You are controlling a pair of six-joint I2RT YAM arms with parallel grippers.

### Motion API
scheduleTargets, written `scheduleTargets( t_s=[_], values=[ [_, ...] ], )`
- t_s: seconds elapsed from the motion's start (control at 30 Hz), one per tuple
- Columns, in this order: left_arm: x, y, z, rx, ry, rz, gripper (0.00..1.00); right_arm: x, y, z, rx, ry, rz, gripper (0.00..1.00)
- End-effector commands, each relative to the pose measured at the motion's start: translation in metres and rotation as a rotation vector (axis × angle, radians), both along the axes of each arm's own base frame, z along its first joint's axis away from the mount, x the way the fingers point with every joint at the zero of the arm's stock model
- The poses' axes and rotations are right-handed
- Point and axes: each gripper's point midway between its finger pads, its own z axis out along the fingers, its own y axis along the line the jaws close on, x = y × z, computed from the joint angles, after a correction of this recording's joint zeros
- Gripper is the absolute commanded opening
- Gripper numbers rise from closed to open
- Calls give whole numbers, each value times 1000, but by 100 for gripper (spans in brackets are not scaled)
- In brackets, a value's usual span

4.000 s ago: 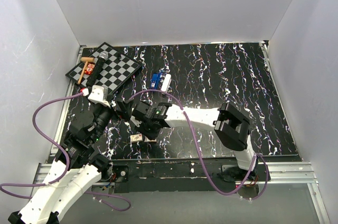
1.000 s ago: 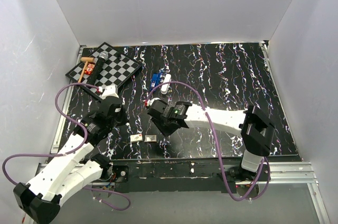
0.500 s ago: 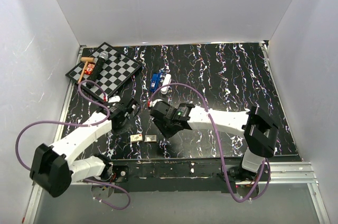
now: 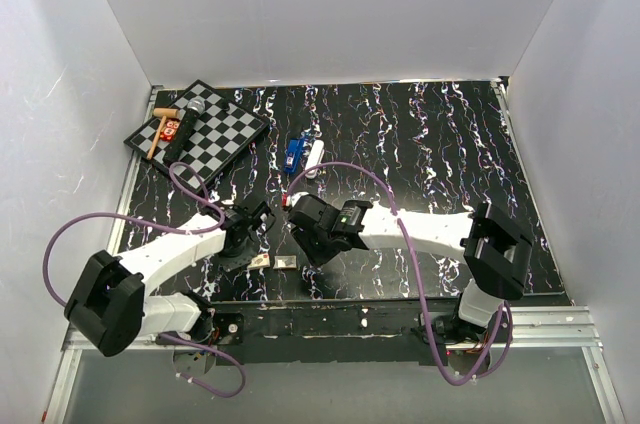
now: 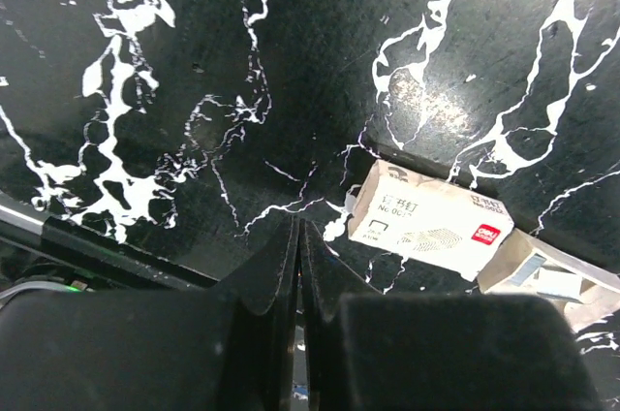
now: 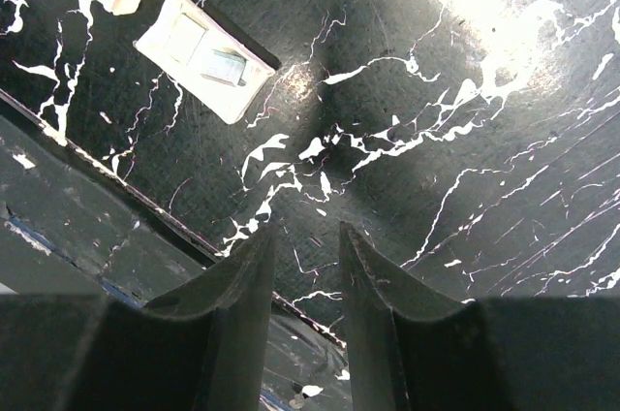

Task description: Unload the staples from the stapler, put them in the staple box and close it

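Here, from left to right in the top view: a chessboard [image 4: 205, 129] sits at the far left corner of the counter [image 4: 420, 144]. My left hand [image 5: 297, 232] hangs low over the near edge, its fingers pressed together with nothing between them. Just to its right lies a staple box [image 5: 426, 222], and just beyond that box's end is a small open tray [image 6: 203, 54].

The stapler [image 4: 303, 154] lies farther back, near the middle of the counter and well apart from both hands. Its blue arm and white arm lie side by side. I cannot tell whether staples remain in it.

My right hand [image 6: 302, 237] hovers near the tray, its fingers a narrow gap apart and empty.

I judge the step in hand to be the left hand's move to the staple box. To do it well, I would:

- keep the right hand clear of the left;
- approach from above, along the box's length;
- touch lightly with the left hand so that the box does not skate on the smooth counter;
- keep both cables off the box and tray.

Against the frame of four seconds ago:

- the left arm has swung low and rightward, toward the box;
- the right hand has shifted rightward;
- a tray now lies in full view beside the box, where only part of it showed;
- the stapler has not moved.
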Motion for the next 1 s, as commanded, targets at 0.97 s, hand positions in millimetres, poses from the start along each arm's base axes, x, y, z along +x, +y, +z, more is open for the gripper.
scheduleTargets(
  t_s=[0.97],
  values=[
    [22,-16,-16,-100,-170,-111,0,14,53,-9,126,84,-278,39]
  ],
)
